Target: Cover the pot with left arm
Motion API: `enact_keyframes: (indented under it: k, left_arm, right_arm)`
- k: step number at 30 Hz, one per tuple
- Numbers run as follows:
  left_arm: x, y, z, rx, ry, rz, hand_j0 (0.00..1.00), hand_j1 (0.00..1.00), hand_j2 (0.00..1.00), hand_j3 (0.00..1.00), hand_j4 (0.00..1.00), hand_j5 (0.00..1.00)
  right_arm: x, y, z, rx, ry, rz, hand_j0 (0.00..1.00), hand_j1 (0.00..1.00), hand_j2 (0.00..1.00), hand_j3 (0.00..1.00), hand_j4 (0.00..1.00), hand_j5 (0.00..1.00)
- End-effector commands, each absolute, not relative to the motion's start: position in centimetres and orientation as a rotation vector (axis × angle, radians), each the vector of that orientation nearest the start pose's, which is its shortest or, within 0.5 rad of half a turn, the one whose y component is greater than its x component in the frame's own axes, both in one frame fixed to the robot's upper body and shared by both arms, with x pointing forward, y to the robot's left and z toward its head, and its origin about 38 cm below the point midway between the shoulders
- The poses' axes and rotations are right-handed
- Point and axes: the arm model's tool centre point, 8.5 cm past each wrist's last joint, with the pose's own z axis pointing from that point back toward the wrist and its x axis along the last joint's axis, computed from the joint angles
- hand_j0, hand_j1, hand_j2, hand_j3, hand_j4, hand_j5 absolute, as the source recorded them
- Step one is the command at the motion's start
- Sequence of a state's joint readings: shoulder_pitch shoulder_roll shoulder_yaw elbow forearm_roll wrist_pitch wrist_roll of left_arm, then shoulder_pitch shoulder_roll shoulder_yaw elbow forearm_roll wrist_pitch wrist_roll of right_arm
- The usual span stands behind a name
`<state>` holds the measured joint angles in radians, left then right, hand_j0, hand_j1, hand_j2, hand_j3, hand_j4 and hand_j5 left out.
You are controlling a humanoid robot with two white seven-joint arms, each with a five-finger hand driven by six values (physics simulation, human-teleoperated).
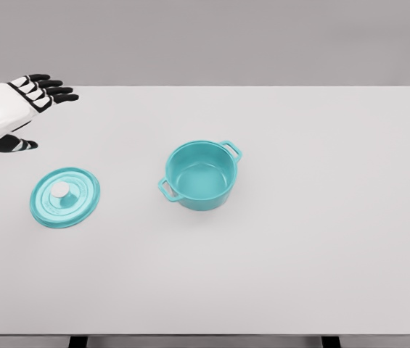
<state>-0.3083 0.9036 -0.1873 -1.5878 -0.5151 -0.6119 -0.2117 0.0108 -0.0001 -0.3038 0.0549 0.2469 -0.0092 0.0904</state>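
Observation:
A teal pot (200, 176) with two side handles stands uncovered near the middle of the white table (321, 239). Its teal lid (64, 197) with a silver knob lies flat on the table to the pot's left. My left hand (36, 109) hovers at the far left edge, above and behind the lid, with its black-tipped fingers spread and the thumb held apart; it holds nothing. The right arm does not show.
The table's front edge runs along the bottom of the picture, with dark legs showing below it. A grey wall rises behind the far edge.

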Motion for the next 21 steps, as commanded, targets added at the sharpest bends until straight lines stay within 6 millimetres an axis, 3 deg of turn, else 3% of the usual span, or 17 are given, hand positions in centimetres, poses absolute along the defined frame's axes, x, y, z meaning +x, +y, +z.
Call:
enact_keyframes:
  k: [1, 7, 12, 15, 19, 21]
  left_arm:
    - [39.3, 37.2, 25.9, 0.785, -1.670, -1.820, 1.00, 1.00, 1.00, 1.00, 1.00, 1.00]
    - [39.4, 37.5, 25.7, 0.781, -1.664, -1.810, 1.00, 1.00, 1.00, 1.00, 1.00, 1.00]
    - [38.7, 39.6, 24.6, 0.560, -1.363, -1.940, 1.00, 1.00, 1.00, 1.00, 1.00, 1.00]
    - [38.0, 39.8, 24.1, 0.425, -1.343, -1.938, 1.00, 1.00, 1.00, 1.00, 1.00, 1.00]
    - [38.4, 39.7, 22.9, 0.383, -1.313, -1.938, 1.00, 1.00, 1.00, 1.00, 1.00, 1.00]
    - [38.5, 39.4, 22.8, 0.376, -1.319, -1.940, 0.91, 0.91, 0.91, 0.91, 0.91, 0.91]
  right_arm:
    - [-2.5, -25.8, -26.1, 0.018, 0.051, -0.062, 1.00, 1.00, 1.00, 1.00, 1.00, 1.00]
    - [-2.4, -25.8, -26.1, 0.017, 0.049, -0.062, 1.00, 1.00, 1.00, 1.00, 1.00, 1.00]
    - [-2.5, -25.8, -26.1, 0.018, 0.051, -0.062, 1.00, 1.00, 1.00, 1.00, 1.00, 1.00]
    - [-2.4, -25.8, -26.1, 0.017, 0.049, -0.062, 1.00, 1.00, 1.00, 1.00, 1.00, 1.00]
    - [-2.5, -25.8, -26.1, 0.018, 0.051, -0.062, 1.00, 1.00, 1.00, 1.00, 1.00, 1.00]
    - [-2.4, -25.8, -26.1, 0.018, 0.049, -0.062, 1.00, 1.00, 1.00, 1.00, 1.00, 1.00]
